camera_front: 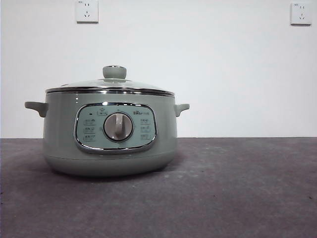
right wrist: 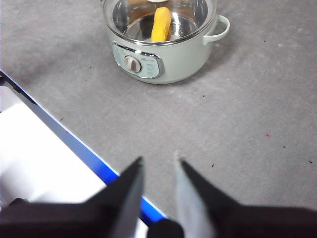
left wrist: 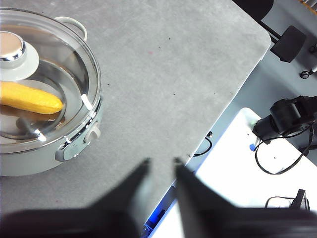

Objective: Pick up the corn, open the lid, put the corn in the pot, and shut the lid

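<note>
Where the front camera looks level across the grey desk (camera_front: 237, 188), bare felt-like surface fills the foreground and the sage-green electric pot (camera_front: 59, 134) stands left of centre, its chrome-framed control panel (camera_front: 115, 127) and silver dial (camera_front: 118, 127) facing the camera, with a small handle on each side. On top sits the glass lid (camera_front: 89, 85), seated level on the rim, its pale green knob (camera_front: 114, 72) upright in the middle. Behind the pot the white wall (camera_front: 223, 74) carries two power sockets (camera_front: 86, 11), one near each top corner. From the left wrist camera the left claw (left wrist: 161, 166) hangs above the desk near its edge, well apart from the pot, its two black jaws parted by a narrow gap and holding nothing; through the glass of the lid the corn (left wrist: 29, 98) is seen lying on its side inside the pot, just beside the knob as viewed from above. From the right wrist camera the right claw (right wrist: 157, 163) likewise hangs over open desk, well clear of the pot, jaws slightly apart and empty, and the yellow corn shows again under the closed lid
</note>
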Controlling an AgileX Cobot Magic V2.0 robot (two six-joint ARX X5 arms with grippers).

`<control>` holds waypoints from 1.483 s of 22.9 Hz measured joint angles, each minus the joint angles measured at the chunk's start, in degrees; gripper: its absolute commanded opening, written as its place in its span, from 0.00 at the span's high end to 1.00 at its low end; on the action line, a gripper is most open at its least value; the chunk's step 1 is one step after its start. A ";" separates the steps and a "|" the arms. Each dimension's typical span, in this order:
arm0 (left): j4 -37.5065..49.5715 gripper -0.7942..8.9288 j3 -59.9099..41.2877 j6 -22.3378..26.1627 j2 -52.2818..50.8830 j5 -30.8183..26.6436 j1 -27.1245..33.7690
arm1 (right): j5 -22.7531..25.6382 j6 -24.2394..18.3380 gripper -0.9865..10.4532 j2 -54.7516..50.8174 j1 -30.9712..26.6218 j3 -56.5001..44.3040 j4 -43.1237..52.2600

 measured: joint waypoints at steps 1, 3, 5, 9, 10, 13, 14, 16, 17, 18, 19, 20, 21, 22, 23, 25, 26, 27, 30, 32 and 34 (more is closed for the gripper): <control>-0.02 0.92 0.00 0.02 0.00 0.00 0.00 | 0.04 -0.02 0.91 0.00 0.00 0.00 0.00; -0.02 0.92 0.00 0.02 0.00 0.02 0.00 | 0.70 0.00 0.91 0.00 0.00 0.00 0.00; -0.02 0.92 0.00 0.02 0.00 0.02 0.00 | 1.29 0.22 0.91 0.00 0.00 0.00 0.00; -0.02 0.92 0.00 0.02 0.00 0.02 0.00 | 2.12 0.24 0.91 0.00 0.00 0.00 0.00; -0.02 0.92 0.00 0.02 0.00 0.02 0.00 | 2.49 0.24 0.91 0.00 0.00 0.00 0.00; -0.02 0.92 0.00 0.02 0.00 0.02 0.00 | 3.23 0.26 0.91 0.00 0.00 0.00 0.00; -0.02 0.92 0.00 0.02 0.00 0.02 0.00 | 3.21 0.26 0.91 0.00 0.00 0.00 0.00; -0.02 0.92 0.00 0.02 0.00 0.02 0.00 | 3.21 0.26 0.91 0.00 0.00 0.00 0.00; -0.02 0.92 0.00 0.02 0.00 0.02 0.00 | 3.21 0.26 0.91 0.00 0.00 0.00 0.00; -0.02 0.92 0.00 0.02 0.00 0.02 0.00 | 3.21 0.26 0.91 0.00 0.00 0.00 0.00; -0.02 0.92 0.00 0.02 0.00 0.02 0.00 | 3.21 0.26 0.91 0.00 0.00 0.00 0.00; -0.02 0.92 0.00 0.02 0.00 0.02 0.00 | 3.21 0.26 0.91 0.00 0.00 0.00 0.00; 0.00 0.92 0.00 0.04 0.00 0.00 0.00 | 3.21 0.26 0.91 0.00 0.00 0.00 0.00; 0.22 0.92 0.00 0.48 0.02 -0.35 0.00 | 3.21 0.26 0.91 0.00 0.00 0.00 0.00; 0.83 0.92 0.00 0.98 0.02 -0.87 0.00 | 3.21 0.26 0.91 0.00 0.00 0.00 0.00; 1.16 0.92 0.00 1.22 0.02 -1.05 0.00 | 3.21 0.26 0.91 0.00 0.00 0.00 0.00; 1.16 0.92 0.00 1.40 0.02 -1.14 0.00 | 3.21 0.26 0.91 0.00 0.00 0.00 0.00; 1.38 0.92 0.00 2.16 0.02 -2.21 0.00 | 3.23 0.26 0.91 0.00 0.00 0.00 0.00; 12.24 0.92 -0.13 4.83 -0.76 -7.69 1.77 | 3.21 0.26 0.91 0.00 0.00 0.00 0.00; 23.10 0.92 -1.22 8.00 -3.61 -9.14 6.32 | 3.23 0.26 0.91 0.00 0.00 0.00 0.00; 33.68 0.92 -4.74 10.08 -8.72 -6.71 11.72 | 3.23 0.26 0.91 0.02 0.00 0.00 0.00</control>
